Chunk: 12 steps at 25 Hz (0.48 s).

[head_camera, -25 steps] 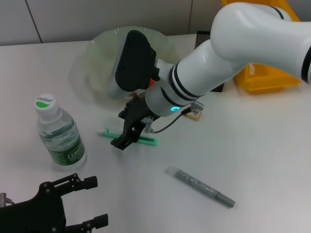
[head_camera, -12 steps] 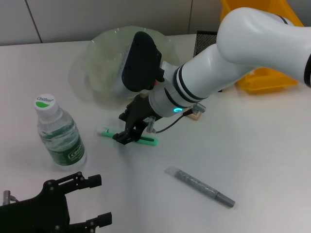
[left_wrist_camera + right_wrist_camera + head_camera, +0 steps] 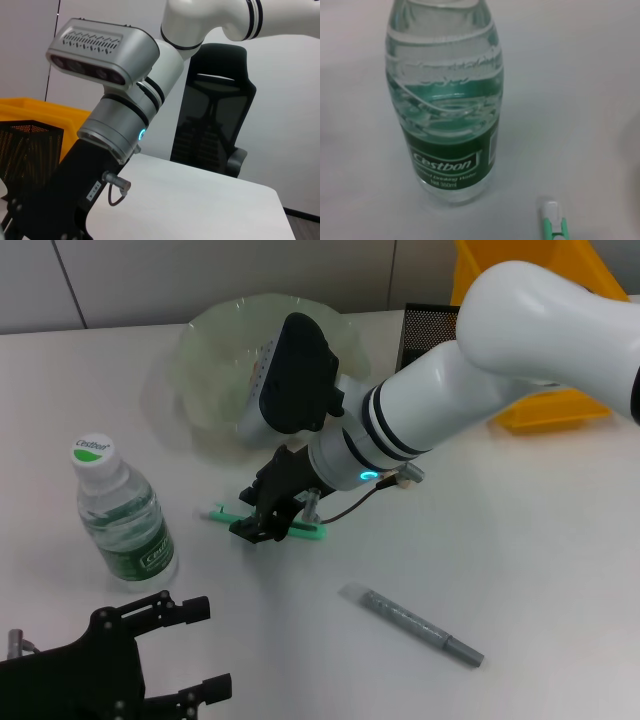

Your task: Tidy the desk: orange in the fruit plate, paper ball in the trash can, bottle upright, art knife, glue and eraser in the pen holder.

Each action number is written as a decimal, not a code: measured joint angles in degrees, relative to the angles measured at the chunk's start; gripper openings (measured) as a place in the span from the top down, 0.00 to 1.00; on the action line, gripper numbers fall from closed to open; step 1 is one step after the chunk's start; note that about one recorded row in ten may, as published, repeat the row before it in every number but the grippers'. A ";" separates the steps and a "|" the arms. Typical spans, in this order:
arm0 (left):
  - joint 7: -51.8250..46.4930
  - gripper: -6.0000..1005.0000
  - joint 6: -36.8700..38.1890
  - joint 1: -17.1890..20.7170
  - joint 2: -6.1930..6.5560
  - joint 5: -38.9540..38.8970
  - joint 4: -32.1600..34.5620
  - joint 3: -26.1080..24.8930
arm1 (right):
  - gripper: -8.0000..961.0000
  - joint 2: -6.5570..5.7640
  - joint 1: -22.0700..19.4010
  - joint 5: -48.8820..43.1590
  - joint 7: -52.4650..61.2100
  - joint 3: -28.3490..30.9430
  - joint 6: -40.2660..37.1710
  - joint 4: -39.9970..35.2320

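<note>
A green art knife (image 3: pixel 311 531) lies flat on the white desk (image 3: pixel 540 560), and its tip also shows in the right wrist view (image 3: pixel 554 223). My right gripper (image 3: pixel 264 529) is down over the knife's middle, closing, with its black fingers on either side of it. The bottle (image 3: pixel 122 516) stands upright to its left, seen close up (image 3: pixel 447 100). A grey glue stick (image 3: pixel 412 624) lies nearer the front. The glass fruit plate (image 3: pixel 215 350) and the black mesh pen holder (image 3: pixel 428 322) are at the back. My left gripper (image 3: pixel 185 650) rests open at the front left. Orange, paper ball, trash can and eraser are out of view.
A yellow bin (image 3: pixel 545 405) stands at the back right beside the pen holder. The left wrist view shows the right arm's wrist (image 3: pixel 112 130), the pen holder (image 3: pixel 30 150) and an office chair (image 3: pixel 215 125) beyond the desk.
The right gripper has shifted slightly and settled lower onto the green knife. The left gripper crept a little to the right.
</note>
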 joint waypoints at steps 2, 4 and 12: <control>0.06 0.20 -0.17 -0.37 0.00 0.00 -0.64 0.00 | 0.57 0.00 -0.01 0.00 -0.01 0.00 0.03 0.14; 0.17 0.20 -0.29 -0.51 0.00 0.00 -0.84 0.00 | 0.57 0.00 -0.06 0.00 -0.04 0.00 0.21 0.35; 0.41 0.20 -0.86 -0.76 0.00 0.04 -1.29 -0.01 | 0.60 0.00 -0.15 0.00 -0.65 0.00 0.39 0.80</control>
